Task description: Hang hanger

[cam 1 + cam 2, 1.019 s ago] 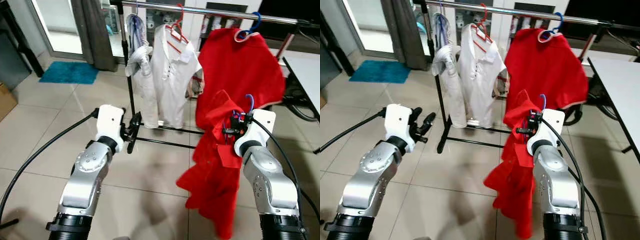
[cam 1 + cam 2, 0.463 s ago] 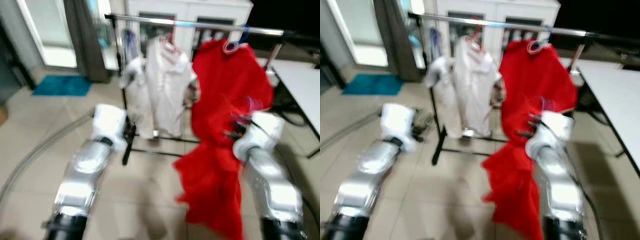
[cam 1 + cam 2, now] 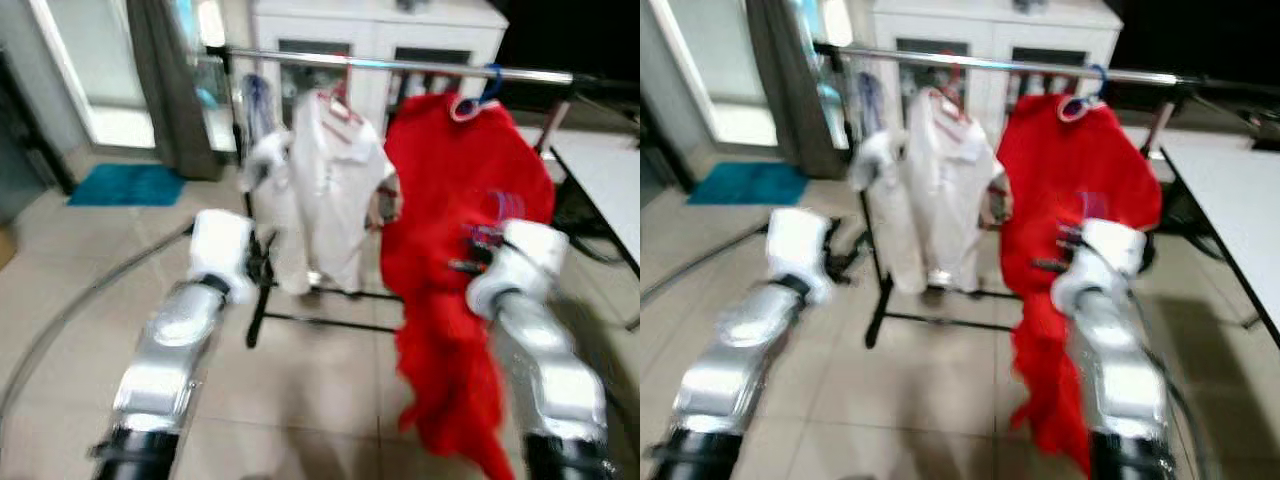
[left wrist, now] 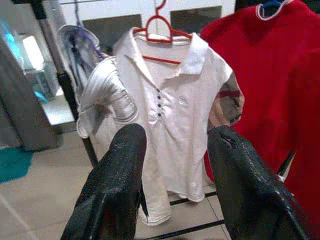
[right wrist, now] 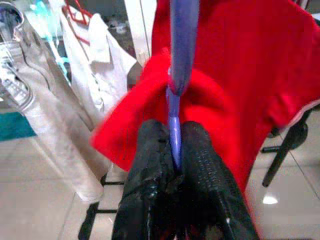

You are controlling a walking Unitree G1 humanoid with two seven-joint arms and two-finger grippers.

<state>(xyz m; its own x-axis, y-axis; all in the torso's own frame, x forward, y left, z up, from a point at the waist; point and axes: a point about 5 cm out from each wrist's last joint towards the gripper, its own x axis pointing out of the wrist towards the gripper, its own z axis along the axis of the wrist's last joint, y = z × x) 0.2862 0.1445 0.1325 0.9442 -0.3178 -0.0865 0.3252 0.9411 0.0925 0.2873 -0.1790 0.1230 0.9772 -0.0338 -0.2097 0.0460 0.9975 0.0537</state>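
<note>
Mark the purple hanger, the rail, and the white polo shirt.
purple hanger [image 5: 174, 127]: right wrist view, neck just above the gripper fingers.
rail [image 3: 420, 67]: left eye view, mid-bar.
white polo shirt [image 4: 170, 125]: left wrist view, chest.

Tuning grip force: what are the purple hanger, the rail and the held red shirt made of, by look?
Purple hanger: smooth, glossy, probably plastic or coated wire, pinched by the right end effector.
Rail: shiny silver tube, likely metal.
Red shirt: matte knit fabric hanging in soft folds.
</note>
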